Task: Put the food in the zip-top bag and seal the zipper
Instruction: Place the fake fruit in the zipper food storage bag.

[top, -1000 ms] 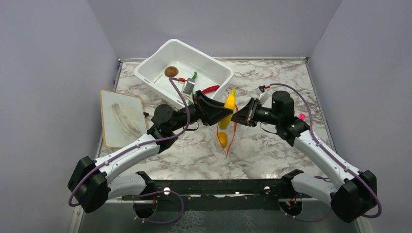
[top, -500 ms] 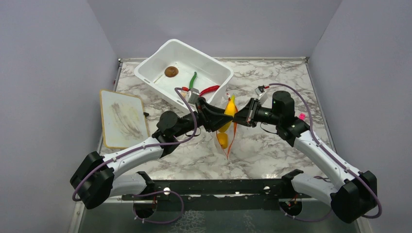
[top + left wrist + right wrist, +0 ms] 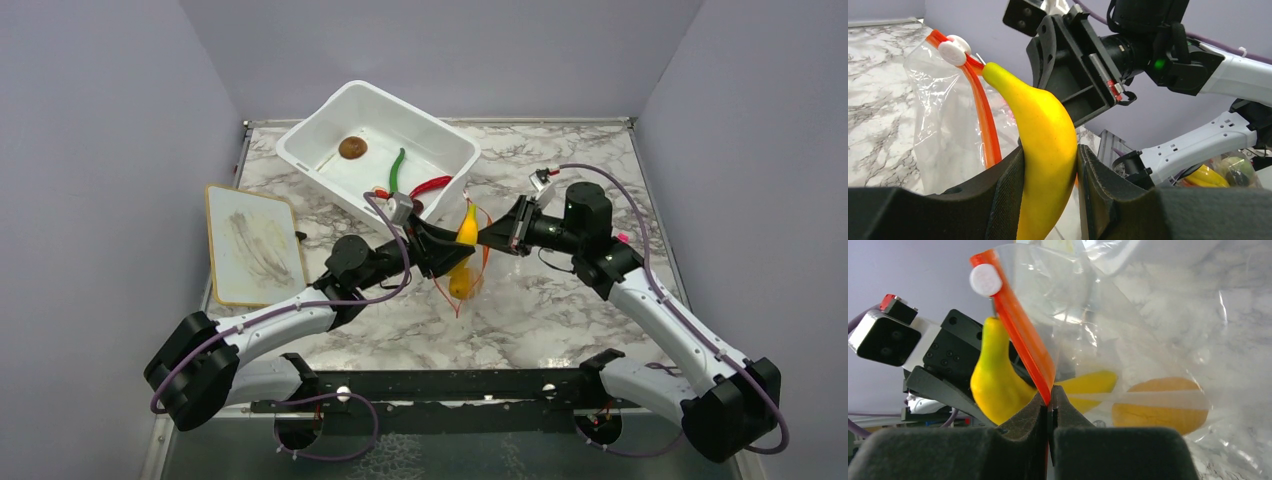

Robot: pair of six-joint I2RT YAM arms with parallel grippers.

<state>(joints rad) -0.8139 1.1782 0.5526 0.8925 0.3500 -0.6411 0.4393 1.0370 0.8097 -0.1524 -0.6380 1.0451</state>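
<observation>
- One marble table (image 3: 560,310) is carrying everything.
- Two arms: left arm (image 3: 270,320) and right arm (image 3: 660,310) are meeting at mid-table, just in front of the tub.
- One white tub (image 3: 420,116) is sitting at the far side, angled to the table edges, with at least five foods in it.
- One board (image 3: 255,245) is lying flat at the left edge, apart from the rest.
- One zip-top bag (image 3: 470,300) is hanging between the grippers, mouth up, bottom on the table.
- One left gripper (image 3: 1048,162) is clamping the banana (image 3: 1043,135) across its middle, pads on both sides.
- One right gripper (image 3: 1049,407) is pinching the zipper (image 3: 1023,340) with jaws closed and holding the mouth up.
- The banana's long axis is running near-to-far in the top view. Its stem end is pointing away, toward the tub, and its lower end is showing through the bag plastic in the right wrist view.
- One green pod (image 3: 397,168) and one red chili (image 3: 430,186) are lying in the tub's near half.
- One orange fruit (image 3: 1160,405) is sitting inside the bag, at the bottom.
- One brown ball (image 3: 352,148) is sitting in the tub's far-left part.
- One white slider (image 3: 985,280) is sitting at the raised end of the zipper.
- Versus a second ago: the left arm is reaching further down, and the banana is sitting lower, closer to the orange fruit. The green pod is no longer covered by the left wrist.
</observation>
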